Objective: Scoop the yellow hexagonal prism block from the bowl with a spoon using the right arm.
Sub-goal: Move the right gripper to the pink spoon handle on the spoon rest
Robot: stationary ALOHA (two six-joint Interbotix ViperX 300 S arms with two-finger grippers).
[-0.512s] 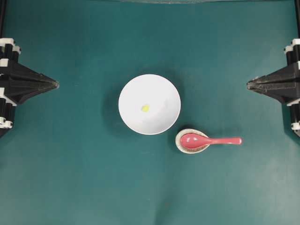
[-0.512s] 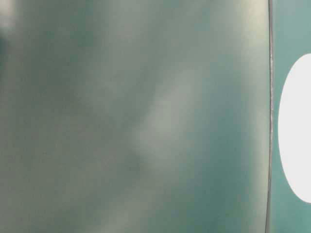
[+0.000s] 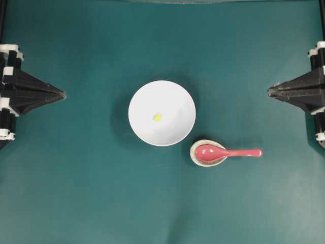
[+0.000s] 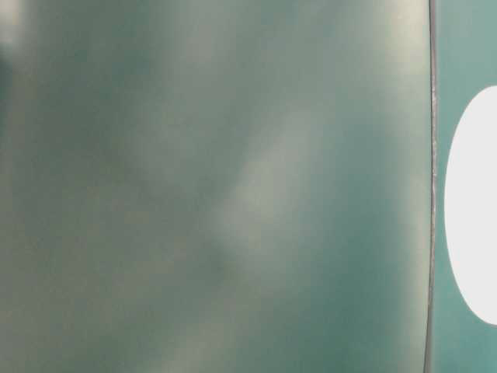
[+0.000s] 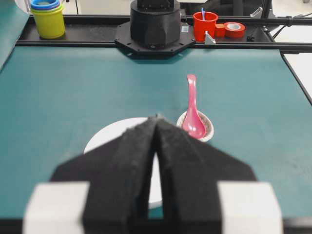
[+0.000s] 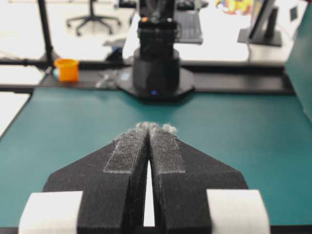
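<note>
A white bowl [image 3: 162, 113] stands in the middle of the green table [image 3: 91, 193]. The small yellow block [image 3: 157, 117] lies inside it, a little left of its centre. Just beside the bowl, at its lower right, is a small speckled dish [image 3: 208, 152]. The red spoon [image 3: 227, 152] rests with its scoop in this dish, and its handle points to the right. The left gripper [image 3: 62, 93] and the right gripper [image 3: 269, 91] wait at the two edges of the table, well apart from the bowl. Both have their jaws pressed together and hold nothing.
</note>
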